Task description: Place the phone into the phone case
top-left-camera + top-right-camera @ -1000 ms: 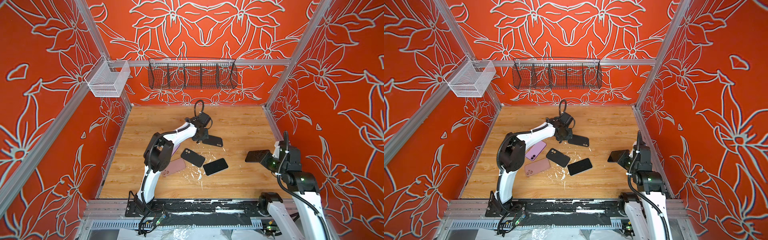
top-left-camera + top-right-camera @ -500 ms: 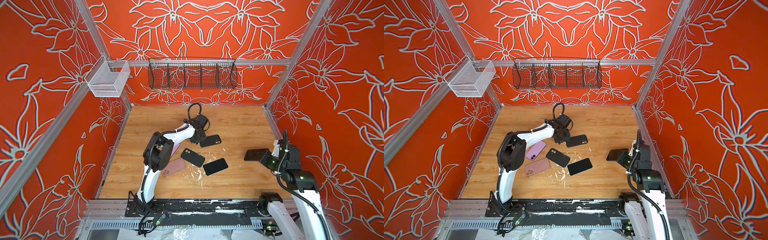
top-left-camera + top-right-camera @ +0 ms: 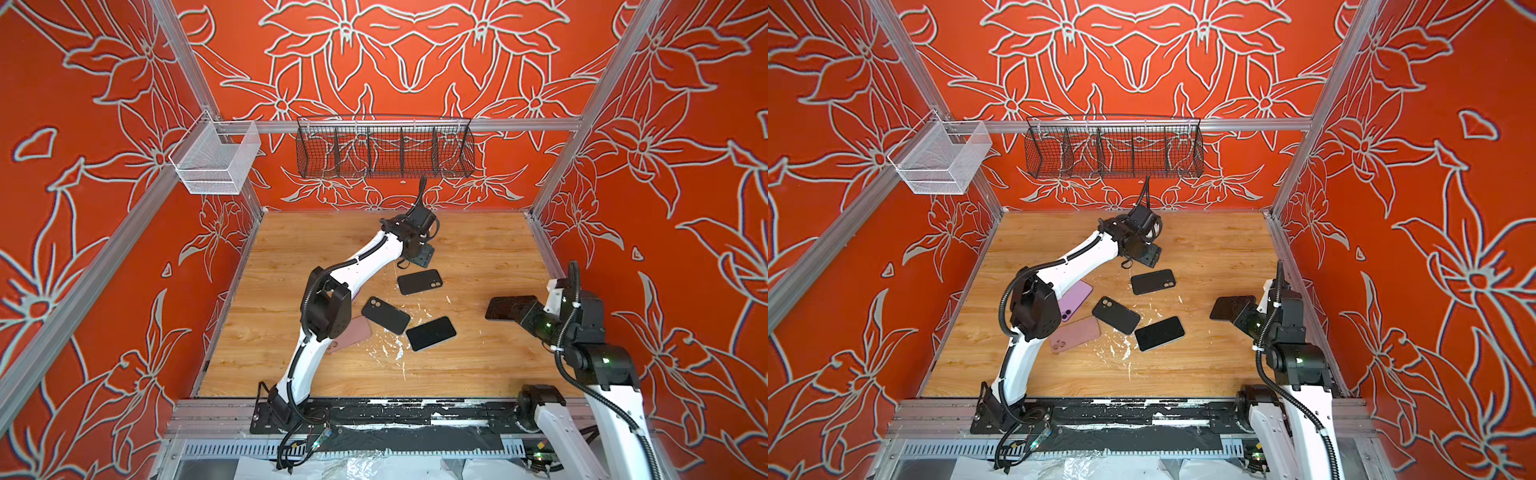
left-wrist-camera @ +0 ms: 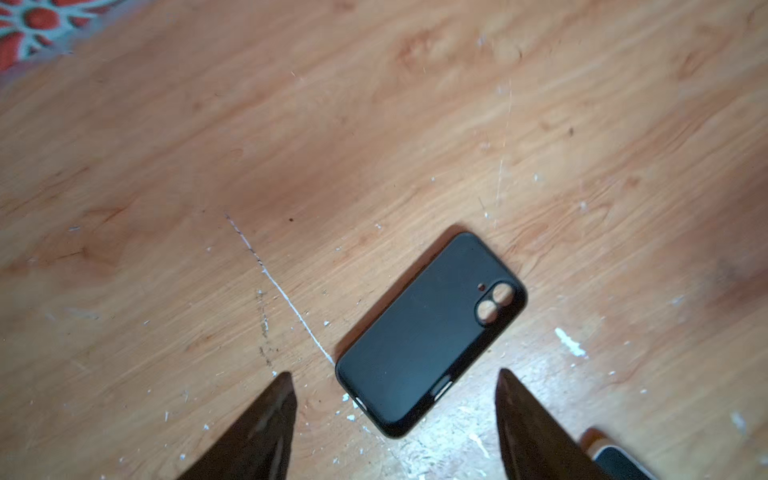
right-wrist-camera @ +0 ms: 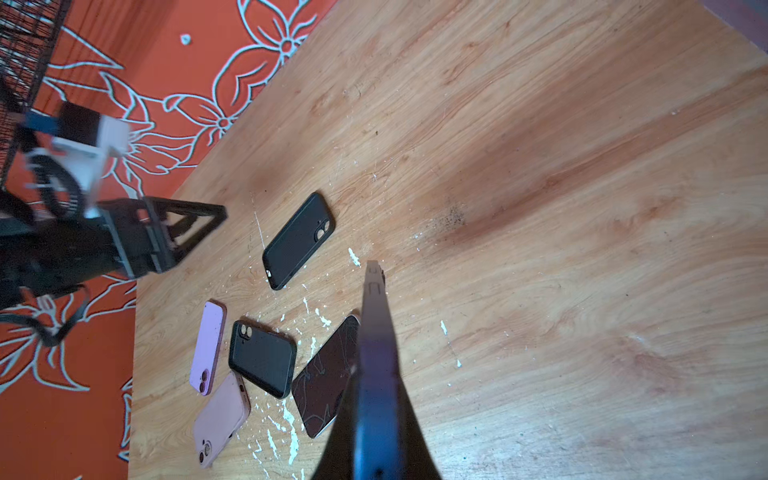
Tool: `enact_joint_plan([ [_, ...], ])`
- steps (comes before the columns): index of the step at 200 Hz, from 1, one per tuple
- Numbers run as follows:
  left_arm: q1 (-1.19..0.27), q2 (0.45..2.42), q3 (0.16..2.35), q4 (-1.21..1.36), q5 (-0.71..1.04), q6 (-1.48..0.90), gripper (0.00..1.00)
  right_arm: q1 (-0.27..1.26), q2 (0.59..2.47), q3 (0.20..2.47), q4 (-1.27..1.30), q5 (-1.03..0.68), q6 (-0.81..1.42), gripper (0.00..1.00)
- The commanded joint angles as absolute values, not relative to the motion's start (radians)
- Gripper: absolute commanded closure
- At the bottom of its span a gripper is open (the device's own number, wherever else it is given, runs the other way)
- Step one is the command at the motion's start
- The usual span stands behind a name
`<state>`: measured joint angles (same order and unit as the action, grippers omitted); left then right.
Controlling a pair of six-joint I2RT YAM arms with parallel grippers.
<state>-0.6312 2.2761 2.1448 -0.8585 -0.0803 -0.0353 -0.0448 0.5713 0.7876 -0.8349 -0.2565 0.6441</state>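
Note:
A black phone case (image 3: 419,281) (image 3: 1152,281) lies flat on the wooden table, camera cutout showing. In the left wrist view the case (image 4: 432,332) sits just ahead of my left gripper (image 4: 395,376), whose jaws stand wide apart and touch nothing. In both top views the left gripper (image 3: 422,255) hovers just beyond the case, toward the back wall. My right gripper (image 3: 527,313) (image 5: 376,374) is shut on a dark phone (image 3: 509,307), held above the table's right side. The right wrist view shows this phone (image 5: 376,324) edge-on.
Near the table's middle lie another black case (image 3: 385,315), a screen-up phone (image 3: 431,333), a pink case (image 3: 1075,334) and a purple one (image 3: 1077,297). White scuffs mark the wood. A black wire basket (image 3: 384,151) and a white one (image 3: 216,160) hang on the walls.
My left gripper has opened and let go of the black case, which now lies on the table. That gripper has drawn back toward the far wall. The right arm has barely moved.

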Motion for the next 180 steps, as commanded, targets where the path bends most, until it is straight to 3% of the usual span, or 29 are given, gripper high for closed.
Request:
enact_joint_plan([
  [1,-0.621,2.346,2.142,-0.935,-0.058,0.121,0.23,-0.048,0.553,0.794,-0.795,-0.286,0.651,1.0],
  [52,-0.614,2.422,2.209,-0.956,-0.032,0.202,0.22,-0.047,0.563,0.797,-0.784,-0.302,0.658,1.0],
  [107,-0.607,2.511,2.292,-0.961,-0.026,0.218,0.27,-0.046,0.563,0.793,-0.783,-0.307,0.666,1.0],
  [180,-0.601,2.587,2.374,-0.992,0.012,0.215,0.58,-0.047,0.576,0.795,-0.773,-0.316,0.668,1.0],
])
